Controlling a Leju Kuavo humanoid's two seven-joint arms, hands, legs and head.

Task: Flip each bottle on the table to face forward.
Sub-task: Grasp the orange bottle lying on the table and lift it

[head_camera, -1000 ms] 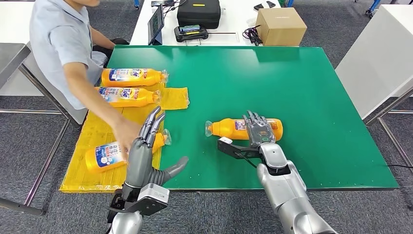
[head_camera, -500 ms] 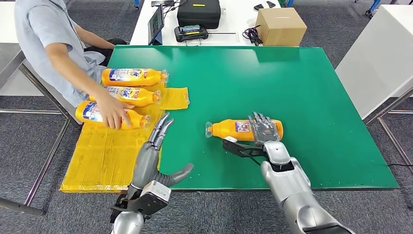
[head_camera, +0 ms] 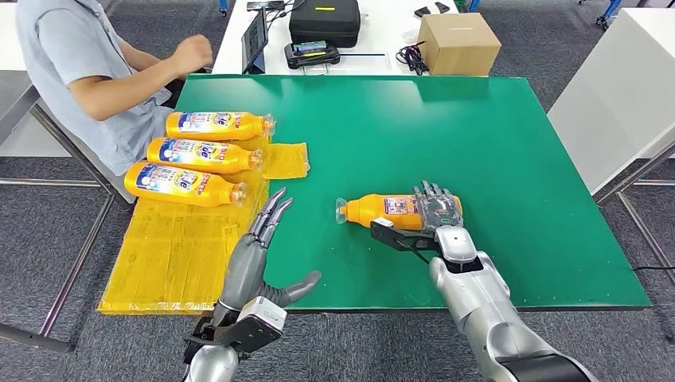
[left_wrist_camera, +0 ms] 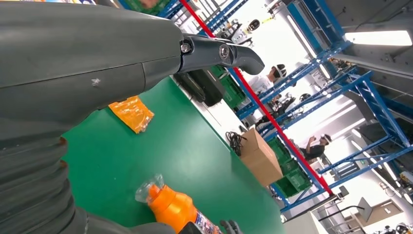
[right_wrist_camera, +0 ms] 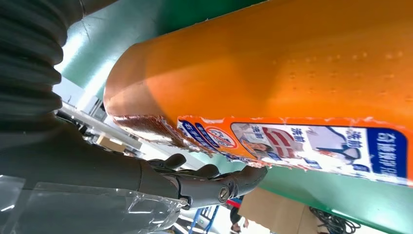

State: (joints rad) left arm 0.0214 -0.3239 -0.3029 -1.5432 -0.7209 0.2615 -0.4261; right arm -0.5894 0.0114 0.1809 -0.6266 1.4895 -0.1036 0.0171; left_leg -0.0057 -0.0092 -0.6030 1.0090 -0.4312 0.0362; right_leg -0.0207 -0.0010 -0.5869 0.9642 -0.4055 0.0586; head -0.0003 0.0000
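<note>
An orange bottle [head_camera: 374, 209] lies on its side near the middle of the green table [head_camera: 493, 135], its clear cap pointing to my left. My right hand [head_camera: 436, 208] is open over its base end, fingers draped over the top and thumb low in front. Close up, the right wrist view has the bottle [right_wrist_camera: 272, 63] with its blue and white label turned down toward my fingers [right_wrist_camera: 214, 183]. My left hand [head_camera: 256, 253] hangs open at the table's front edge, fingers straight, holding nothing. The bottle's cap end [left_wrist_camera: 170, 207] appears in the left wrist view.
Three more orange bottles [head_camera: 216, 125] [head_camera: 205, 153] [head_camera: 185, 183] lie in a row, labels up, on a yellow mat [head_camera: 175, 255] at the left. A seated person [head_camera: 87, 72] is beside them. A cardboard box [head_camera: 458, 41] and a black case [head_camera: 324, 20] stand behind.
The person moved the third bottle up the mat into the row and pulled the arm back. My left hand shifted slightly right. My right hand stayed on the bottle, sliding toward its base.
</note>
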